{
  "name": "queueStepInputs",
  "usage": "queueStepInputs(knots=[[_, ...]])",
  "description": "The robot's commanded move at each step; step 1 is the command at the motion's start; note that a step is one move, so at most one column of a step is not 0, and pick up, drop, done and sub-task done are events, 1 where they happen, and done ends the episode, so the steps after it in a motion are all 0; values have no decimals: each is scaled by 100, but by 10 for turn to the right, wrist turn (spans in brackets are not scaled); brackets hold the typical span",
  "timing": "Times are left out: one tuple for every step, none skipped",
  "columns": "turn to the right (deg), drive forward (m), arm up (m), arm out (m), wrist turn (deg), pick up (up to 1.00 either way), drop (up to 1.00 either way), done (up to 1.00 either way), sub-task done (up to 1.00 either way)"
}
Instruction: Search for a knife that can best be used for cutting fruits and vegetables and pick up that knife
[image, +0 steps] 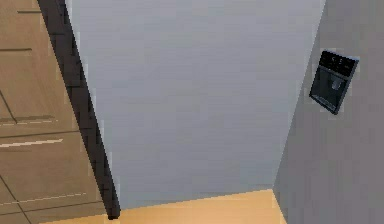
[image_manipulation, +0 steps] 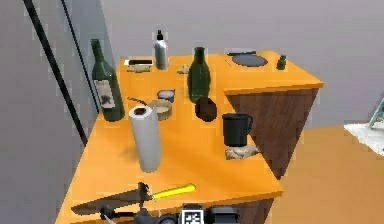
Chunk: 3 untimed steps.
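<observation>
On the arm side view you have an orange worktop (image_manipulation: 190, 150) that bends round a corner; the knife (image_manipulation: 146, 194) lies flat on its near edge, dark blade toward the view's left, yellow handle toward the right; the tool (image_manipulation: 135, 212) sits at the bottom edge just below the blade, with the white marker squares (image_manipulation: 190, 214) to its right. You cannot tell from this whether the tool is open or closed, nor whether it holds anything, because the knife rests on the surface right at it.

Just behind the knife stands a white paper towel roll (image_manipulation: 146, 138); a tall green wine bottle (image_manipulation: 97, 75) stands near the left edge; a darker green bottle (image_manipulation: 198, 75) stands nearer the middle with a dark round thing (image_manipulation: 206, 108) beside its base; a black mug (image_manipulation: 236, 130) stands near the right edge; a white bottle (image_manipulation: 160, 48) and a dark round pan (image_manipulation: 247, 60) sit toward the back.

In the forward view you face a plain grey wall (image: 200, 100); wooden cabinet doors (image: 35, 100) stand at the left; a grey fridge (image: 340, 150) with a dark dispenser panel (image: 331, 82) is at the right.
</observation>
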Motion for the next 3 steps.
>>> queueStepInputs(knots=[[0,0,0,0,0,100,0,0,0],[0,0,10,0,0,0,0,0,0],[0,0,0,0,0,0,0,100,0]])
